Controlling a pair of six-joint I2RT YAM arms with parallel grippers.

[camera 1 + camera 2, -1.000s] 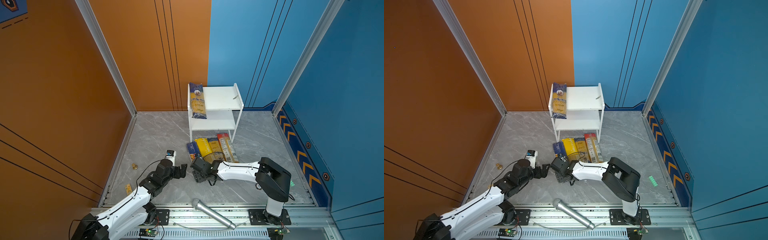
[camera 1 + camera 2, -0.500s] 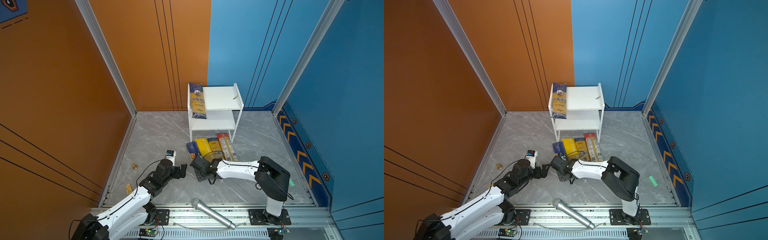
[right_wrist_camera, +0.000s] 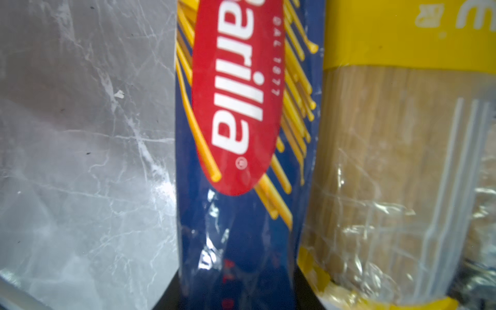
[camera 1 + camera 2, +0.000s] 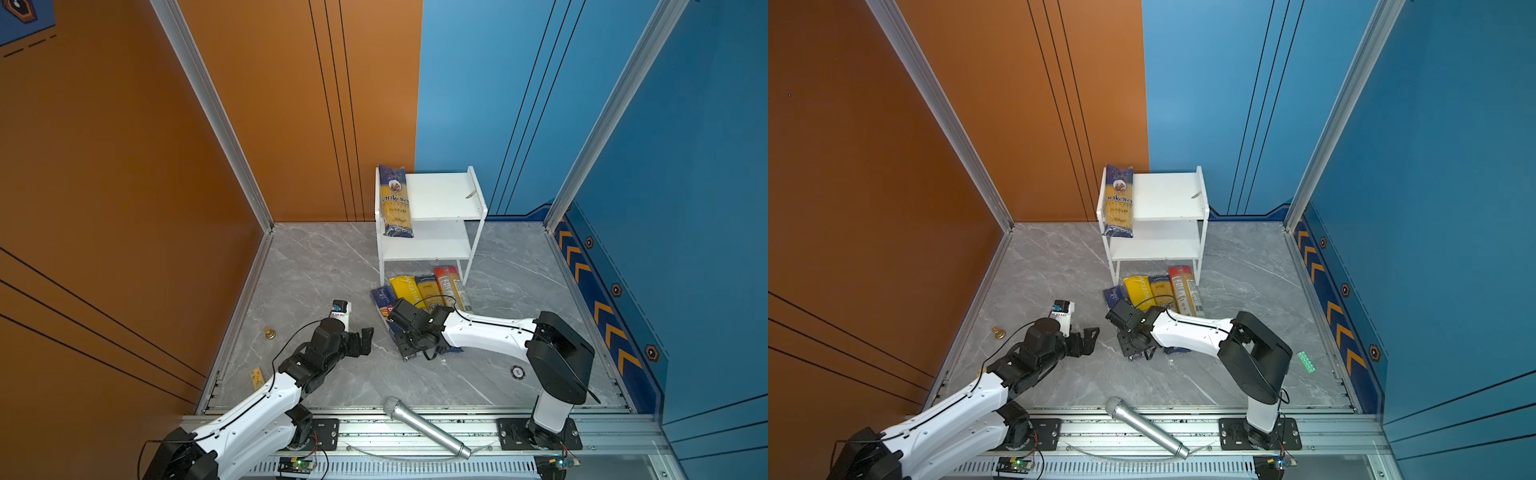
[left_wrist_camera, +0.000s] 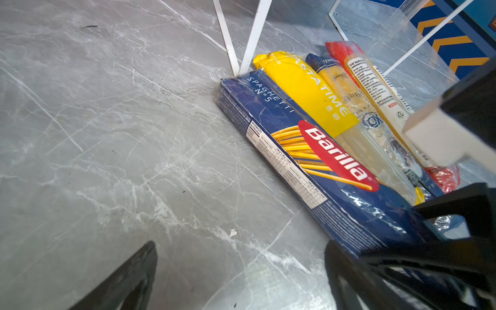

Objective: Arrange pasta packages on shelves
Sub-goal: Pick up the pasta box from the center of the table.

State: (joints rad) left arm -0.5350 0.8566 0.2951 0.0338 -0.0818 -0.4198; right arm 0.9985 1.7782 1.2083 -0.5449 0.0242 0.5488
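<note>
The white shelves [image 4: 432, 195] stand at the back wall, with one blue-and-yellow pasta package [image 4: 395, 203] lying on the left of the top board. Several more pasta packages lie side by side on the floor in front: dark blue Barilla [image 4: 384, 299], yellow [image 4: 407, 289], blue-and-yellow [image 4: 428, 286] and red-and-clear [image 4: 451, 284]. My right gripper [image 4: 409, 347] is shut on the near end of the Barilla bag [image 3: 241, 134], its dark fingers hugging both sides. My left gripper [image 4: 365, 338] hovers open just left of that bag [image 5: 295, 150], over bare floor.
A silver microphone [image 4: 424, 426] lies across the front rail. A small brass piece [image 4: 269, 333] and a yellow tag [image 4: 257, 377] sit near the left wall. A black disc [image 4: 516, 372] lies left of my right arm's elbow and a green strip [image 4: 1306, 361] right of the arm.
My right gripper's jaws have closed onto the Barilla bag's near end. The left arm has hardly moved.
</note>
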